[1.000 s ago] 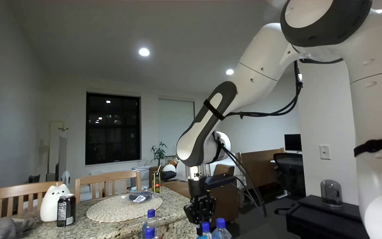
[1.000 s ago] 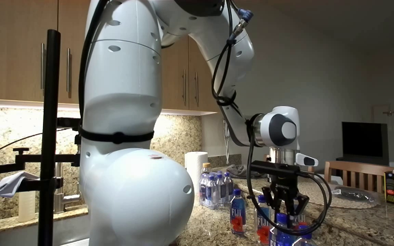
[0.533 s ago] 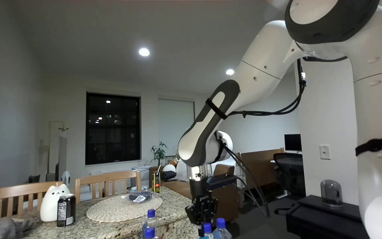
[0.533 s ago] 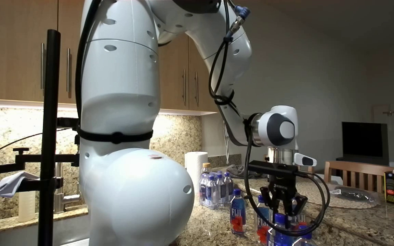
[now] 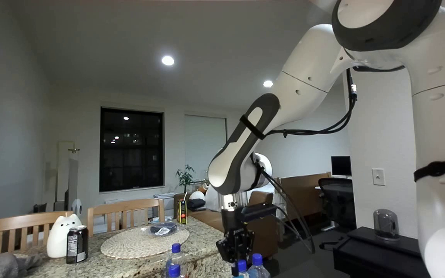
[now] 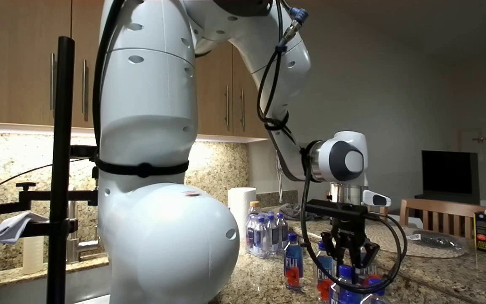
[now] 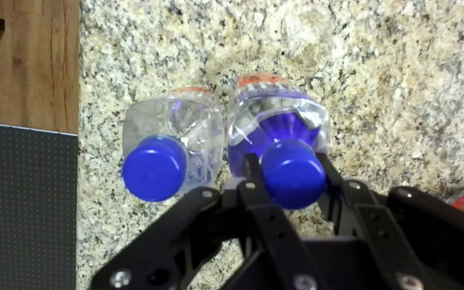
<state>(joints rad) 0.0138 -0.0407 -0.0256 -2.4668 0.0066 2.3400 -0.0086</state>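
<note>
A clear water bottle with a blue cap [image 7: 284, 121] stands upright, with blue-purple showing through its shoulder. My gripper [image 7: 289, 161] has its black fingers [image 7: 252, 165] against both sides of the cap in the wrist view. The same bottle shows by its blue cap in both exterior views [image 5: 242, 265] [image 6: 345, 271], right at the gripper's fingertips. A second bottle with a blue cap [image 7: 154, 169] stands close beside it, left in the wrist view; it also shows in an exterior view [image 5: 257, 266]. The held bottle's base is hidden in the exterior views.
More FIJI bottles [image 6: 292, 257] [image 6: 323, 266] stand near the gripper, and a pack of bottles [image 6: 261, 236] stands beside the paper towel roll [image 6: 241, 211]. A woven mat [image 5: 129, 245] and a black can [image 5: 77, 247] are on the raised counter. The counter edge [image 7: 79, 161] lies left in the wrist view.
The gripper and the held bottle's cap have shifted slightly together, rightward in one exterior view, leftward in another. The neighbouring bottle has not moved.
</note>
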